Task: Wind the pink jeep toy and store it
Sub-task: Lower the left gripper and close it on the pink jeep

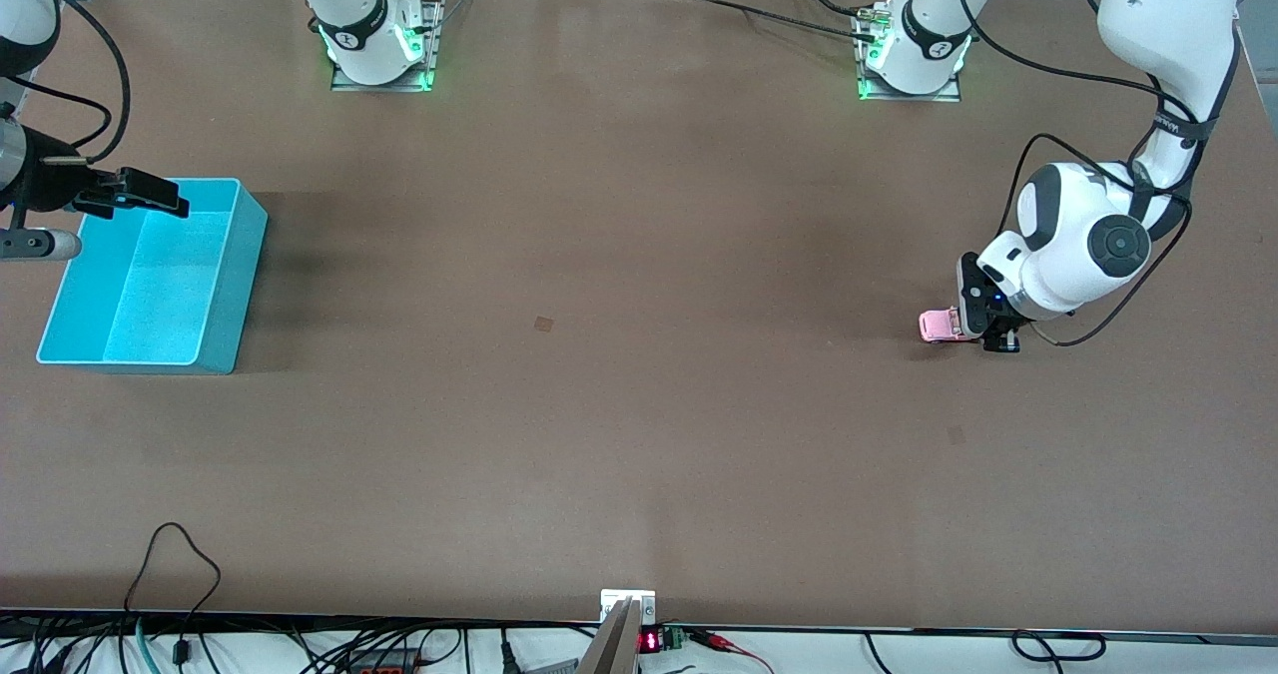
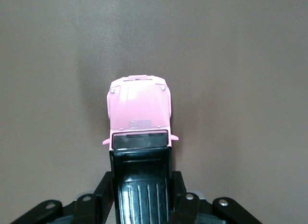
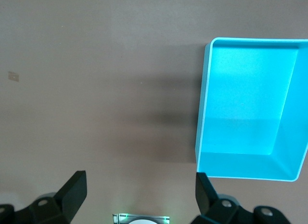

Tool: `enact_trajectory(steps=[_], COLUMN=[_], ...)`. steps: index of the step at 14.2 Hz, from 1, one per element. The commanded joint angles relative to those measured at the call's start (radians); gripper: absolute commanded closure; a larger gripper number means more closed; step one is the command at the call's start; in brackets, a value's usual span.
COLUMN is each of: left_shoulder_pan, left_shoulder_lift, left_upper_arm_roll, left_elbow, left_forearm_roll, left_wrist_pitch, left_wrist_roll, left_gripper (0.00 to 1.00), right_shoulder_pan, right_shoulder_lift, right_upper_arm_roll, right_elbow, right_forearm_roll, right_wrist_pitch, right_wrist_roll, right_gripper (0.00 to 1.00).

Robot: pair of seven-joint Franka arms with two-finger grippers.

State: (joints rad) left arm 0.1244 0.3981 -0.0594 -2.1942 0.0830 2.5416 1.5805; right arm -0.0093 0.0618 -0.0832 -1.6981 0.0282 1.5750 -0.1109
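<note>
Front view shows the pink jeep toy (image 1: 937, 326) on the brown tabletop (image 1: 619, 404) toward the left arm's end, its black-roofed rear between the closing jaws of the left pincer (image 1: 983, 330). Farther back, at the right arm's end, the right pincer (image 1: 150, 195) waits spread wide over the turquoise bin (image 1: 225, 305).

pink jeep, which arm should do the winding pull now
Left. The left gripper is closing on the pink jeep at its black rear half, down on the table at that arm's end. The right gripper hangs open over the turquoise bin at the right arm's end.
</note>
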Motion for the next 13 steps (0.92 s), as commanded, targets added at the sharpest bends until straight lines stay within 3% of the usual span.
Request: enact_trajectory(steps=[1, 13], left_shoulder_pan=[0.009, 0.055], left_shoulder_lift=[-0.001, 0.057], left_upper_arm_roll=[-0.004, -0.004], left_elbow=[-0.001, 0.011], left_forearm_roll=[0.014, 0.001], left_wrist_pitch=[0.009, 0.009], left_wrist_roll=[0.073, 0.061], left_gripper=[0.57, 0.72], right_shoulder_pan=[0.008, 0.006], right_shoulder_lift=[0.007, 0.01], right_upper_arm_roll=[0.0, -0.001], right_elbow=[0.02, 0.02], right_forearm_roll=[-0.016, -0.018], right_wrist_pitch=[-0.02, -0.018], right_wrist_roll=[0.003, 0.002], right_gripper=[0.0, 0.0])
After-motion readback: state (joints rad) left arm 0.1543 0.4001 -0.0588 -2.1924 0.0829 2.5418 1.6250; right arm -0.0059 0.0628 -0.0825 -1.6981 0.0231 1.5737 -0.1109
